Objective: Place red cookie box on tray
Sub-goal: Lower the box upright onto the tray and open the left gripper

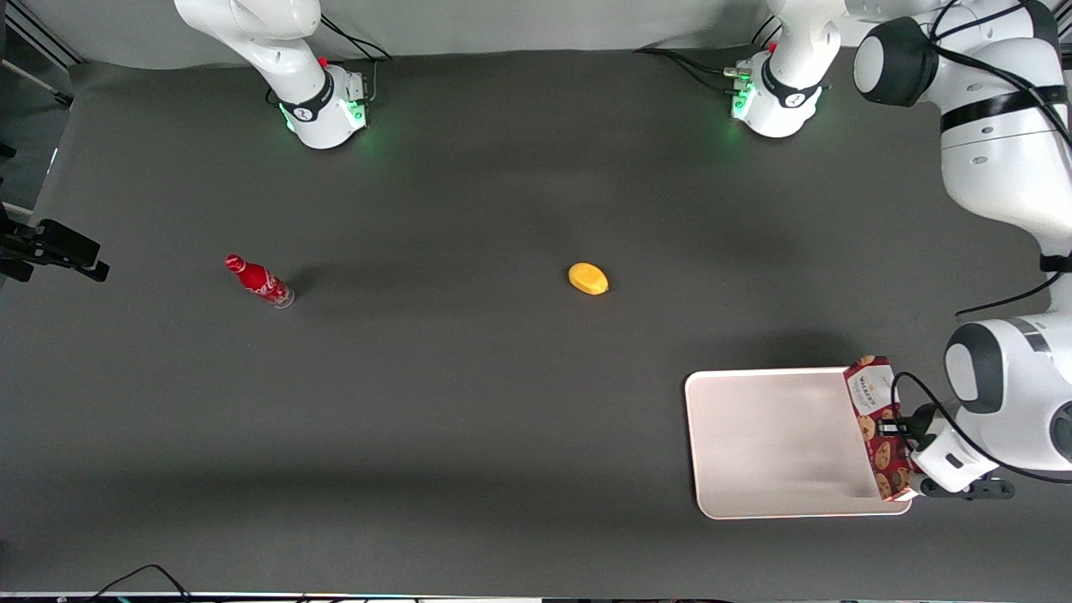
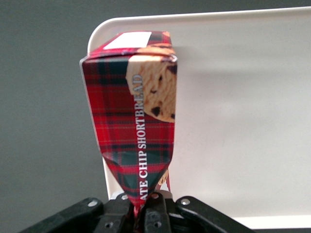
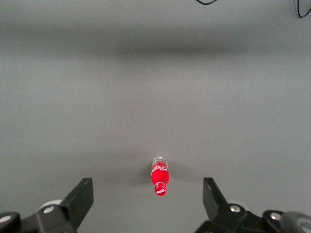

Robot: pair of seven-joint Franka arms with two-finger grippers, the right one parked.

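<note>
The surface [image 1: 469,402] carries the tray [image 1: 770,444] at the working arm's end, and the red cookie box [image 1: 877,423] hangs over the tray's edge on that same side, not over its middle. That is the main risk as I judge it: released here, the long carton could land half on the low rim, tip and slide off onto the surface, because only part of its length sits above the tray floor. The wrist view suggests a second risk. The box is pinched about midway along its long side, with the carton visibly squeezed to a wedge there, so it may swing or twist in the grip as the arm moves, and a soft carton can slip out.

The claw [image 1: 894,429] is clamped on the red cookie box [image 2: 136,126], its 2 fingers closed near the middle of its length, while the box juts out to both sides of them along the tray [image 2: 243,121] rim.
</note>
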